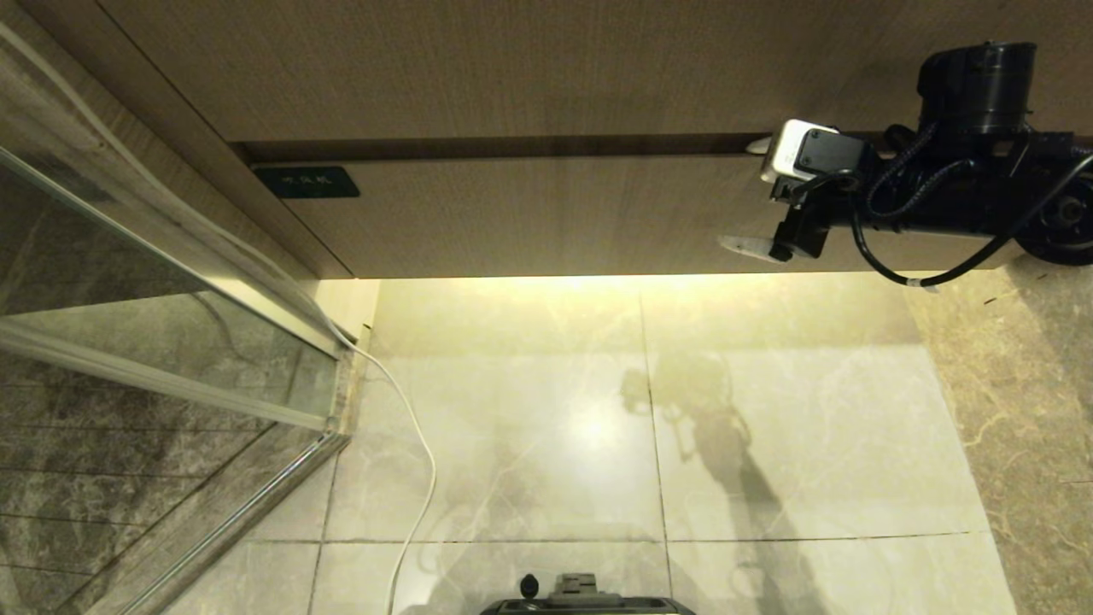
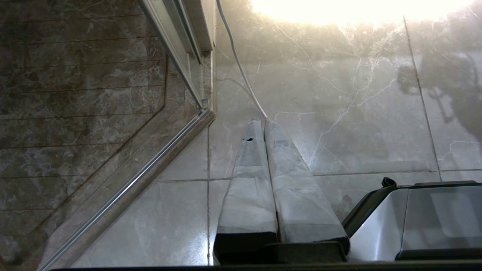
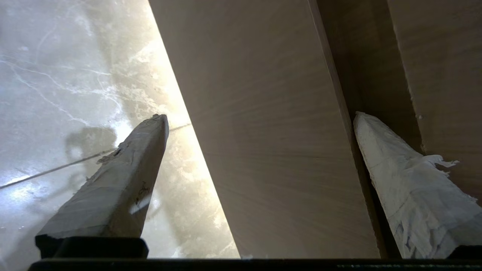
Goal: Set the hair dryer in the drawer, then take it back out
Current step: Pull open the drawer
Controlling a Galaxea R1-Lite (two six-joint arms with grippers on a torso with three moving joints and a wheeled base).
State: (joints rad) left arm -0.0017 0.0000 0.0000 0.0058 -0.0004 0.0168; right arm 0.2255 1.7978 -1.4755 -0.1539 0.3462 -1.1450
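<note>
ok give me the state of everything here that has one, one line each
drawer: shut, front flush, label plate at its left end
right gripper: open, empty, fingers spanning the drawer front's height at its right end
left gripper: shut, empty, parked pointing at the floor
glass shower door: closed against its frame
hair dryer: not in view

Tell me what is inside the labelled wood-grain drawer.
Nothing inside shows: the wide light wood-grain drawer is closed, its flat front covering the contents. Only the open right gripper spans that front's height.

Drawer (image 1: 546,218) closed, above floor (image 1: 598,410); right gripper (image 1: 751,196) before drawer's right end.
</note>
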